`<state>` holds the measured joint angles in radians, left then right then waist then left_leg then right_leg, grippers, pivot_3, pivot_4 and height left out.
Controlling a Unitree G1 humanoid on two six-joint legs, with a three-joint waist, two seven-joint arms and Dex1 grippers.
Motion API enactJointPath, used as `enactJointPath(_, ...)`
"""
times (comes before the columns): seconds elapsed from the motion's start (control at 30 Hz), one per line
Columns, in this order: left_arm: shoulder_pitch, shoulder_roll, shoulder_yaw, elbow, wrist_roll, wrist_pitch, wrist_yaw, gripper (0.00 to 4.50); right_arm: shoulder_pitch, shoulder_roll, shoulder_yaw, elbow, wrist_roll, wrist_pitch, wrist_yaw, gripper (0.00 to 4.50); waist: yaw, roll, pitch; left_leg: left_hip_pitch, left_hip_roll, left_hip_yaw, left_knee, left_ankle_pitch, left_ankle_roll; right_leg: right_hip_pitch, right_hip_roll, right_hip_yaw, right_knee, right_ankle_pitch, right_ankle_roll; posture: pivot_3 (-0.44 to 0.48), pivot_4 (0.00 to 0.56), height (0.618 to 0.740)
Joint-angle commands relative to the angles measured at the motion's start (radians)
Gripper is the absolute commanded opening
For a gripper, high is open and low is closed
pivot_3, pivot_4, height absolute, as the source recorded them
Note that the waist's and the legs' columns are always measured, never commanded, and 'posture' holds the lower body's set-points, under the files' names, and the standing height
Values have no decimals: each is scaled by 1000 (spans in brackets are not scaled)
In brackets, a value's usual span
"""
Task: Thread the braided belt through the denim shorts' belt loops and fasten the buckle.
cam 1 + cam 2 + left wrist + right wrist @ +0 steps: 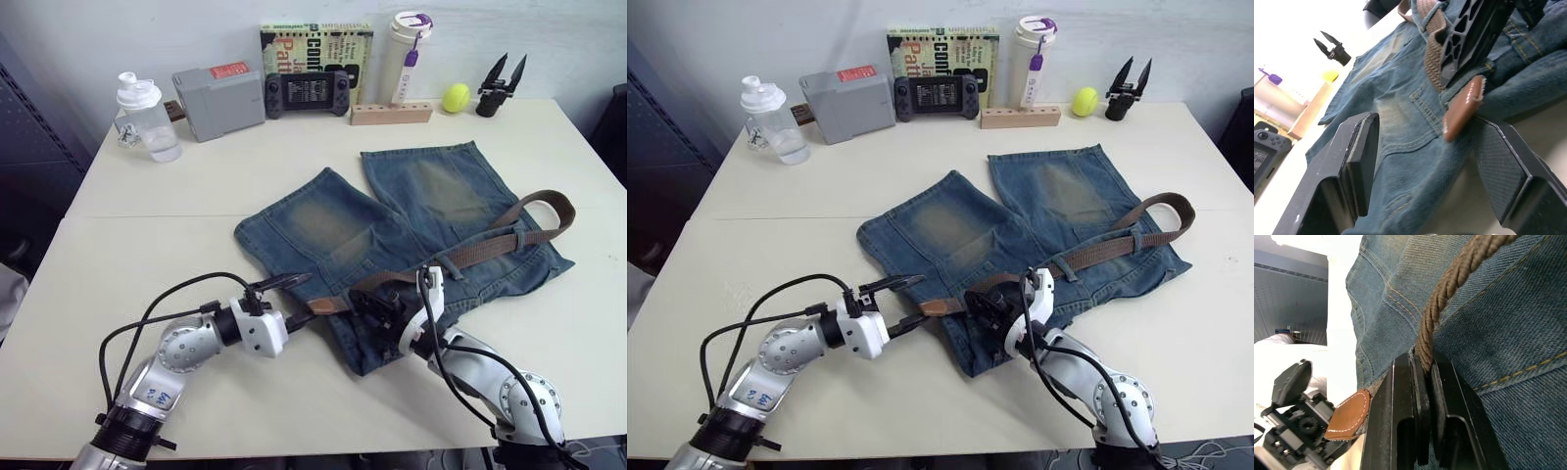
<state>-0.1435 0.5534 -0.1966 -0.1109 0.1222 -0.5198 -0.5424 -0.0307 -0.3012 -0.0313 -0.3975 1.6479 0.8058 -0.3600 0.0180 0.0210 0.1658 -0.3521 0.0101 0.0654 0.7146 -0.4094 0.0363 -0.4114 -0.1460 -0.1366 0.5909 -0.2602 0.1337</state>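
The right tool (1424,382) is pinching the braided belt (490,242) lying across the denim shorts (323,230) on the bench (147,245), while the left tool (294,299) is sitting spread around the belt's tan tip (1462,108).

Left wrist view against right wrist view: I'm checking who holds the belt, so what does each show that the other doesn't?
Left wrist view alone: the left claw open, the belt's tan tip between its fingers, ungripped; beyond it, a yellow ball and a spare black gripper.

Right wrist view alone: the right claw shut on the braided belt, seen close.

Both: the denim shorts, the belt with its tan tip, and the other arm's claw.
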Motion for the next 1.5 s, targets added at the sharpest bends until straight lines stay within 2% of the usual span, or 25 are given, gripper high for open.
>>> enactJointPath(0.03,-2,-1,15,-38,-23,6,-8,3190,19,13,39,4,-4,13,4,0,0,0,0,0,0,0,0,0,0,0,0,0,0,0,0,0,150,726)
enactJointPath(0.53,-39,-25,-64,2,120,-54,-3,3190,24,13,36,-8,-4,13,1,0,0,0,0,0,0,0,0,0,0,0,1,0,0,0,0,0,150,726)
enactJointPath(0.57,-40,-24,-63,5,123,-60,-3,2936,25,13,36,-8,-4,12,0,0,0,0,0,0,0,0,0,0,0,0,1,0,0,0,0,0,150,726)
enactJointPath(0.6,-42,-21,-65,7,124,-72,-6,2936,24,13,36,-8,-4,12,0,0,0,0,0,0,0,0,0,0,0,0,1,0,0,0,0,0,150,726)
enactJointPath(0.83,-34,1,-74,35,175,-136,-2,40,17,11,33,0,-4,12,0,0,0,0,0,0,0,0,0,0,0,0,1,0,0,0,0,0,150,726)
enactJointPath(1.03,-34,4,-71,53,202,-140,14,40,2,1,-2,-10,19,-7,-5,0,0,0,0,0,0,0,0,0,0,0,1,0,0,0,0,0,150,726)
enactJointPath(1.17,-35,3,-71,58,207,-141,22,0,0,-76,-73,-74,42,-6,46,1463,3,1,1,-1,0,0,0,0,0,0,0,0,0,0,0,0,150,726)
enactJointPath(1.23,-37,2,-72,61,207,-143,24,0,3,-105,-89,-85,68,-5,65,2406,4,2,1,-1,0,0,0,0,0,0,0,0,0,0,0,0,150,726)
enactJointPath(1.33,-36,0,-72,59,206,-142,27,0,8,-278,-185,-146,33,47,227,3841,4,4,3,-1,0,1,1,-1,1,-1,0,1,-1,0,0,0,150,726)
enactJointPath(1.37,-37,-1,-72,61,205,-142,28,0,10,-319,-205,-156,14,51,267,4199,5,4,3,-1,-1,1,1,-1,1,-1,-1,1,0,0,0,0,150,726)
enactJointPath(1.4,-36,-1,-72,62,205,-144,31,0,20,-362,-226,-166,-5,58,319,4436,5,4,3,-1,-1,1,1,-1,2,-1,-1,1,0,0,0,0,150,726)
enactJointPath(1.47,-34,-1,-72,63,204,-147,34,0,37,-413,-246,-176,-26,63,387,4436,6,4,2,-1,0,1,1,-1,2,0,-1,0,-1,0,0,0,150,726)
enactJointPath(1.5,-32,-2,-73,65,204,-148,36,0,59,-448,-249,-192,-82,66,428,4233,6,4,2,-1,0,1,1,-1,2,0,-1,0,-1,0,0,0,150,726)
